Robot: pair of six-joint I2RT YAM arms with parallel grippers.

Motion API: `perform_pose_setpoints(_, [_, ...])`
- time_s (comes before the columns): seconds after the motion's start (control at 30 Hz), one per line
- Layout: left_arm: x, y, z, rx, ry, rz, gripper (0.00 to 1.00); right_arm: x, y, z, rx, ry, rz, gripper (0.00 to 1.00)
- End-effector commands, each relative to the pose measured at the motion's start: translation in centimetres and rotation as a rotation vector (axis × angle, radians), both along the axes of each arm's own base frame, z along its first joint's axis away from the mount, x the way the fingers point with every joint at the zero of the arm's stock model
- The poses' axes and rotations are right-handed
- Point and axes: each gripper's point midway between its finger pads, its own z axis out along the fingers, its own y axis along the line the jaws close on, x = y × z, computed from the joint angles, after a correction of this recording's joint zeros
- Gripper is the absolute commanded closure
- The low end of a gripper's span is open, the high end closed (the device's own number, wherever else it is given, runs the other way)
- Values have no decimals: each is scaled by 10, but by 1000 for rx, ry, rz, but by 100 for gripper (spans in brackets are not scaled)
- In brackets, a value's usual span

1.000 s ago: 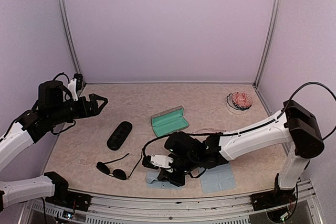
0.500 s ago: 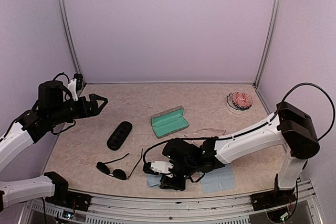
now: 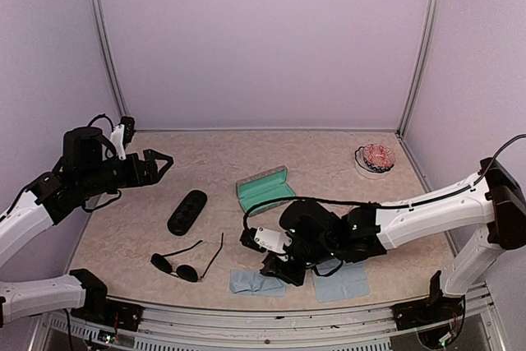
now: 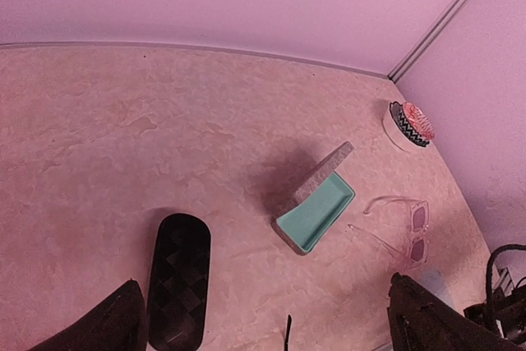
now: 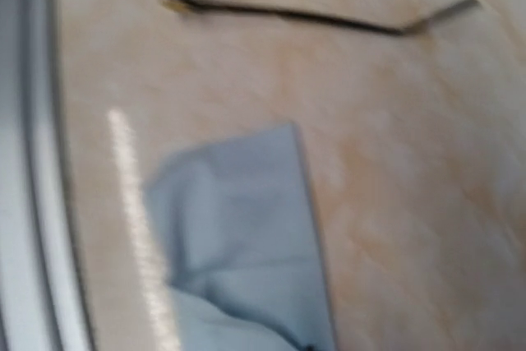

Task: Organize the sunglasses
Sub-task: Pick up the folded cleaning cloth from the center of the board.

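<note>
Blue cloth [image 3: 256, 283] is lying just left of R claw [image 3: 276, 269], which is pulling away (grip unclear); L claw [image 3: 160, 163] is gaping; dark sunglasses [image 3: 186, 272] prob. next.

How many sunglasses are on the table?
2. The dark pair lies near the front edge, in front of the black oval case. The clear pinkish pair lies right of the teal-lined case, seen by the left wrist camera. The right arm could hide more.
</note>
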Motion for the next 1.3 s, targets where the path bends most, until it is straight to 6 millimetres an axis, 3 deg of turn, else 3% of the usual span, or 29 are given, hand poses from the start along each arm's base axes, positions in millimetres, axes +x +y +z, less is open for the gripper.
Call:
perform_pose_setpoints(0.0, [-2,-7,-3,35,2,-5,1,19,-9,-19,-40,19,-142,84])
perform_pose_setpoints(0.2, [-2,-7,-6,50,10,-1,1,25,7,-33,-44,46,-172,100])
perform_pose_setpoints(0.47, [-4,-7,-7,57,12,-1,1,22,26,-51,-84,96,-139,100])
perform_pose_setpoints(0.67, [-4,-7,-7,59,10,-7,1,7,21,-61,-119,142,-79,100])
perform_pose_setpoints(1.27, [-5,-7,-5,54,7,-10,1,-32,-2,-59,-175,217,12,100])
